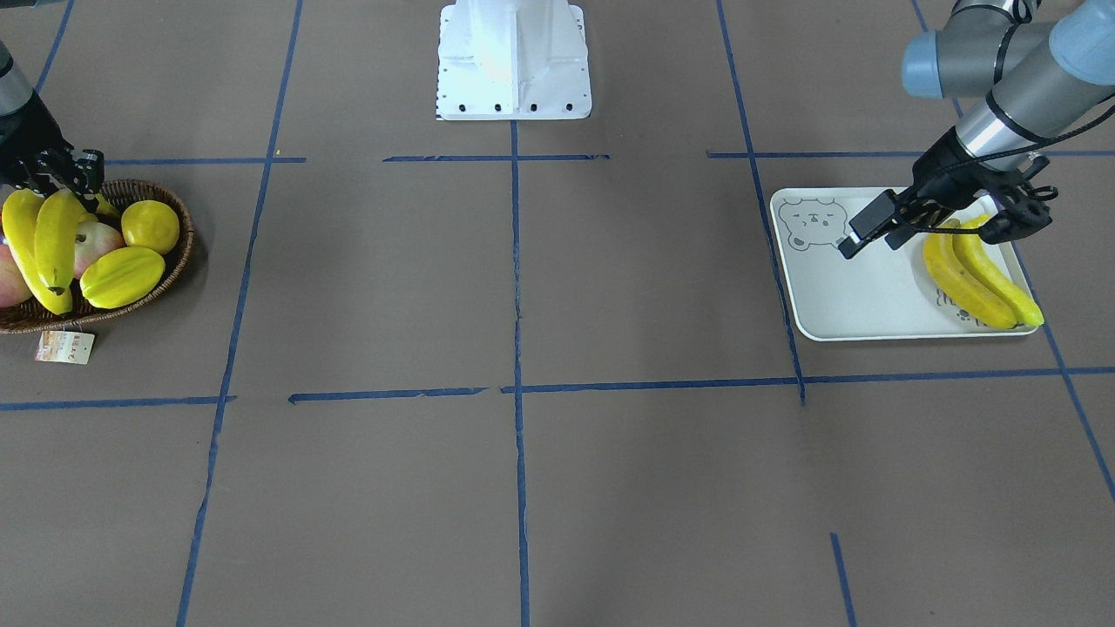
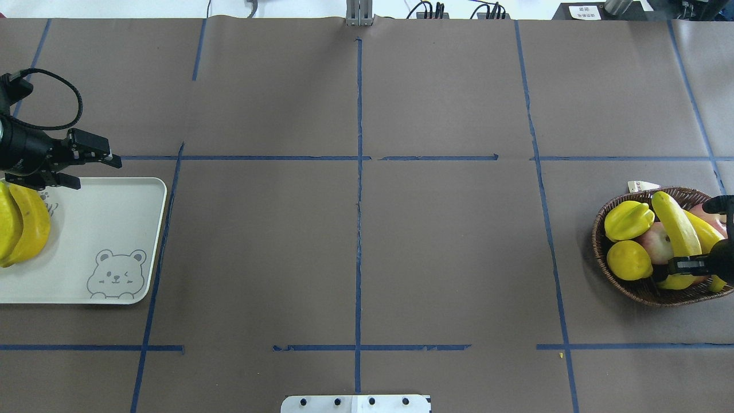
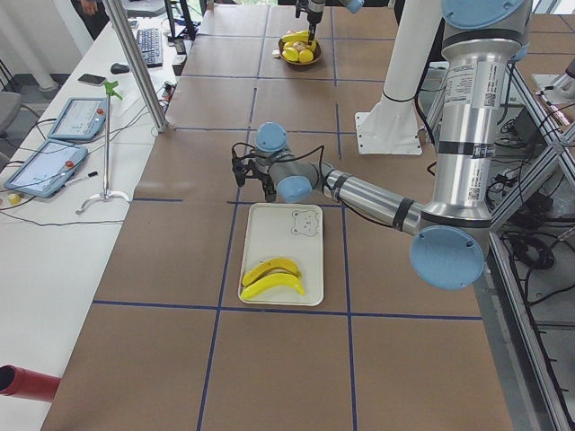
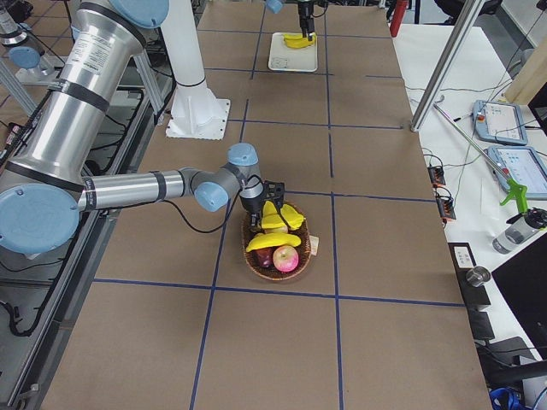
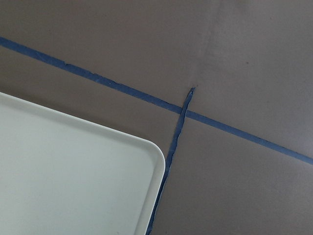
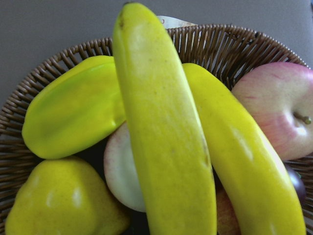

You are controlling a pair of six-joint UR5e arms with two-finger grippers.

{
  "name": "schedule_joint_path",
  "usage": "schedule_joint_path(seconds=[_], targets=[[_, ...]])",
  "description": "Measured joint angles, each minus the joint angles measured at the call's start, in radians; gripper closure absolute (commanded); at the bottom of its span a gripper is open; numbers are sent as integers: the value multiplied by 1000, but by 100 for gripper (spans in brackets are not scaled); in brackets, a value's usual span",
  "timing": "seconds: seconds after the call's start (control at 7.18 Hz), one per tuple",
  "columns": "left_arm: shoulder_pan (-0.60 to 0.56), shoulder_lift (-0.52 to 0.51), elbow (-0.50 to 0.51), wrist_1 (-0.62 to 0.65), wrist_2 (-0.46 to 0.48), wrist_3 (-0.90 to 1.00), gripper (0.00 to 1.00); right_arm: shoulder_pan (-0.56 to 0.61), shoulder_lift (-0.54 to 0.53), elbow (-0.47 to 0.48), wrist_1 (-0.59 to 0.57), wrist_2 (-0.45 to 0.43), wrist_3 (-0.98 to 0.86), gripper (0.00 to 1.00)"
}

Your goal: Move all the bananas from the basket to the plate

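Brown paper crossed by blue tape lines covers the table [image 1: 557, 488], with the robot's white base [image 1: 514, 61] at mid edge. The left arm reaches out with its wrist turned down, so the left gripper [image 1: 1010, 218] hangs above the plate [image 1: 854, 296], holding nothing, its jaws apparently parted (its wrist camera sees only a plate corner and tape). A pair of bananas [image 1: 971, 279] lies side by side at the plate's end away from the bear drawing.

At the table's other end the right arm stretches low, and the right gripper [image 1: 63, 170] points down into the basket [image 1: 170, 261], jaws at the upper end of one of the other two bananas [image 1: 43, 244]; whether the pads touch it I cannot tell. These bananas lie across an apple [image 1: 96, 244], beside a starfruit [image 1: 122, 277] and a lemon [image 1: 150, 226]. A paper tag [image 1: 64, 347] hangs off the rim.
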Motion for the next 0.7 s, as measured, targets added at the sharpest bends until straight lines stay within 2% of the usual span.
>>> schedule_joint_path(seconds=[0.28, 0.7], targets=[[3, 0, 0, 0, 1, 0, 0, 12, -20, 74, -90, -8, -16, 99], [3, -1, -1, 0, -1, 0, 0, 32, 63, 275, -470, -29, -80, 99]])
